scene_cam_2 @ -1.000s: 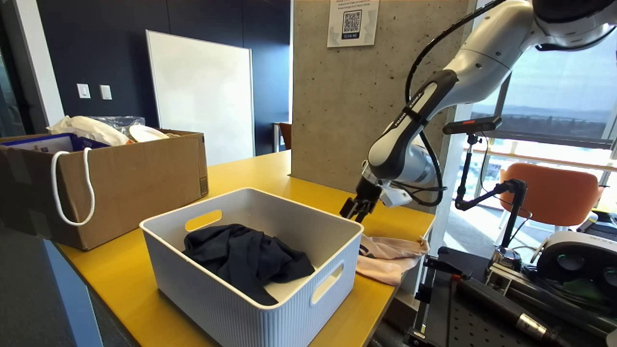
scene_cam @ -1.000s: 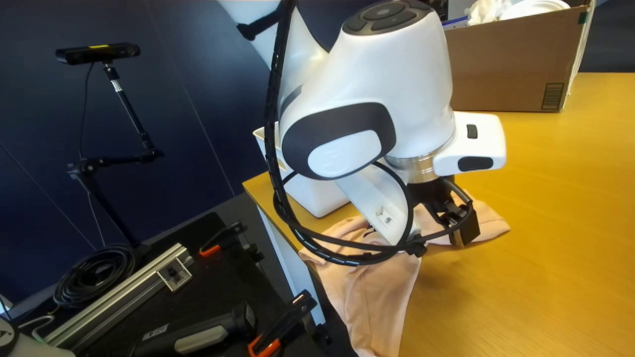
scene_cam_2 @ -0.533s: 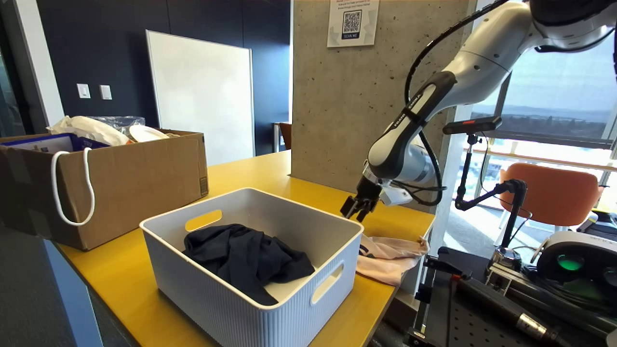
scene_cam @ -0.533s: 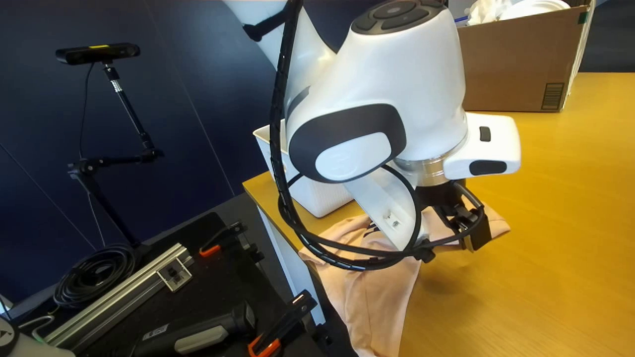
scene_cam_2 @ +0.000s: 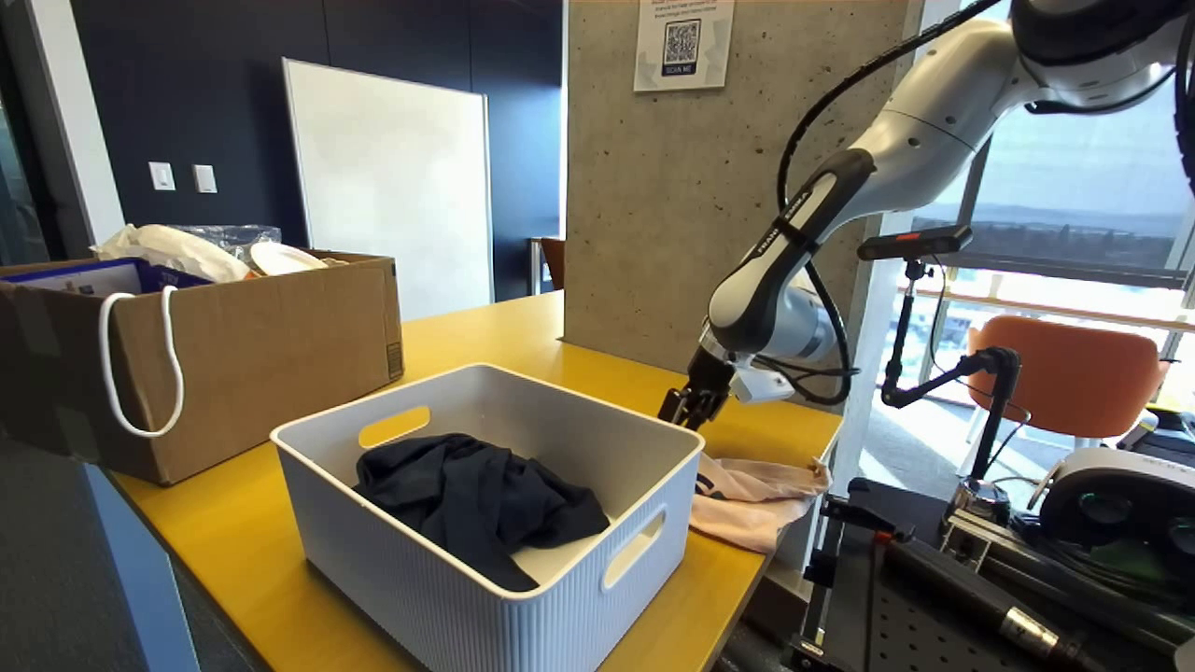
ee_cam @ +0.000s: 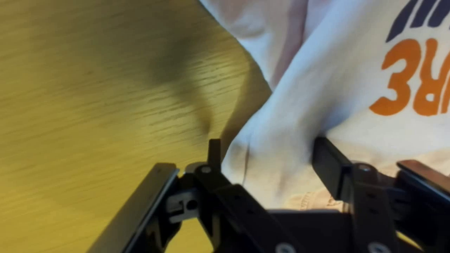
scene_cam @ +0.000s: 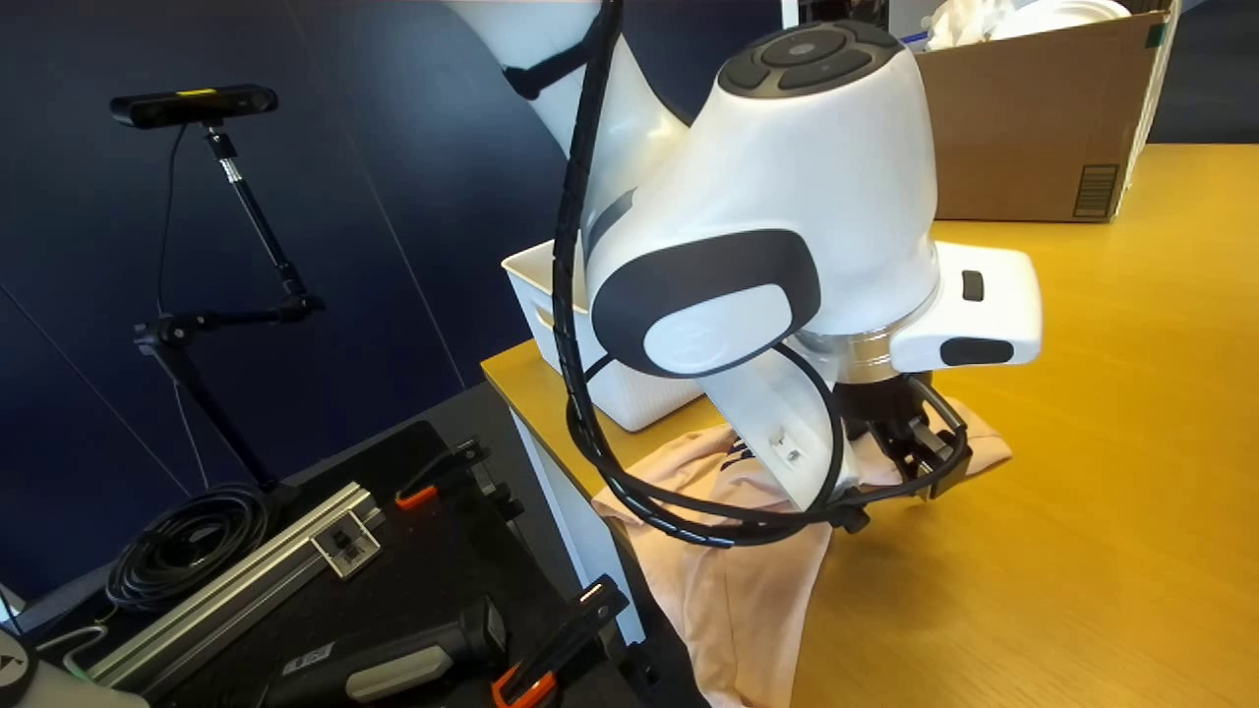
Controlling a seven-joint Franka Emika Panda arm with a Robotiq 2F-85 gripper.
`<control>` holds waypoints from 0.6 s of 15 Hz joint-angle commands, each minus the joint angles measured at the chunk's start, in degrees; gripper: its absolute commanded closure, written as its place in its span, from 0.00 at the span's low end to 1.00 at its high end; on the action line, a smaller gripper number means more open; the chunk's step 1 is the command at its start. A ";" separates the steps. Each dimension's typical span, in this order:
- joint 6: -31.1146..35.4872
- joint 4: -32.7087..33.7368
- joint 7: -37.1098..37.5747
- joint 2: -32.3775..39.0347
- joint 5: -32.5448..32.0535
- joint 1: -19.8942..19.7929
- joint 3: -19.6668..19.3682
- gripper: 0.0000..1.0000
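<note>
A pale pink garment with orange and navy print lies on the table and hangs over its edge. It shows in an exterior view and in the wrist view. My gripper is open, with a raised fold of the garment between its fingers. The left finger is beside the fold's edge, over bare wood; the right finger is over the cloth and seems to touch it. The gripper shows in both exterior views, low over the table; its fingertips are partly hidden there.
A light grey bin holding a dark garment stands beside the pink one, partly behind the arm elsewhere. A cardboard box stands on the table. A concrete pillar and a black cart are near.
The arm and gripper have shifted to the right in an exterior view, then come down lower towards the table. The garment and bin look unmoved.
</note>
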 commanded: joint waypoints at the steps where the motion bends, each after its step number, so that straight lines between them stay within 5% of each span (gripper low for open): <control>1: 0.38 0.88 1.42 0.80 -1.27 0.12 -0.17 0.62; 6: 0.88 -0.33 1.23 -0.25 -1.15 -0.51 0.43 1.00; 9: 0.89 -0.54 1.36 -0.57 -1.12 -0.37 0.37 1.00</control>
